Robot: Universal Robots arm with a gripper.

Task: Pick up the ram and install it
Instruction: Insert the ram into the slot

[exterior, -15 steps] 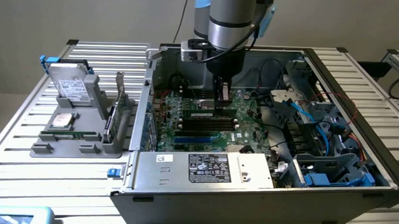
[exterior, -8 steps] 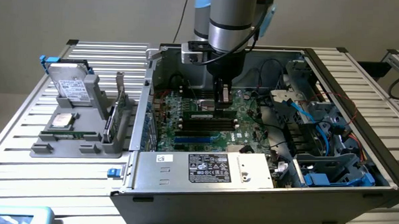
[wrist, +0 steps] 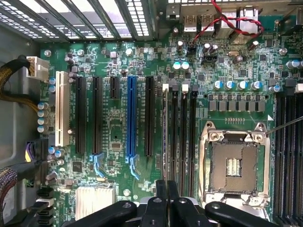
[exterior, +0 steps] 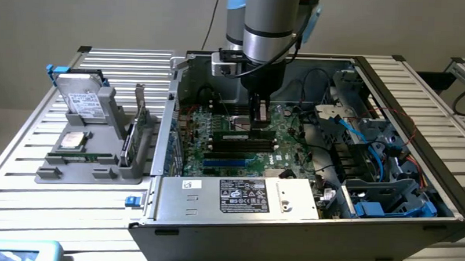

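Note:
The ram [exterior: 234, 128] is a thin green stick standing on edge in the motherboard's memory slot nearest the blue slot. The wrist view looks straight down on the ram [wrist: 164, 132] as a narrow pale line. My gripper [exterior: 258, 124] reaches down into the open computer case right over that slot. Its black fingers [wrist: 161, 198] are pressed together around the stick's top edge, at the end nearest the camera. Three neighbouring black memory slots [wrist: 183, 137] beside it stand bare.
The open processor socket [wrist: 234, 165] lies beside the memory slots. Cables and drive bays [exterior: 370, 170] crowd the case on the exterior view's right. On the exterior view's left, a grey fixture [exterior: 57, 172] holds a hard drive [exterior: 83, 99], a silver chip [exterior: 72, 140], a green stick and an upright expansion card [exterior: 138, 127].

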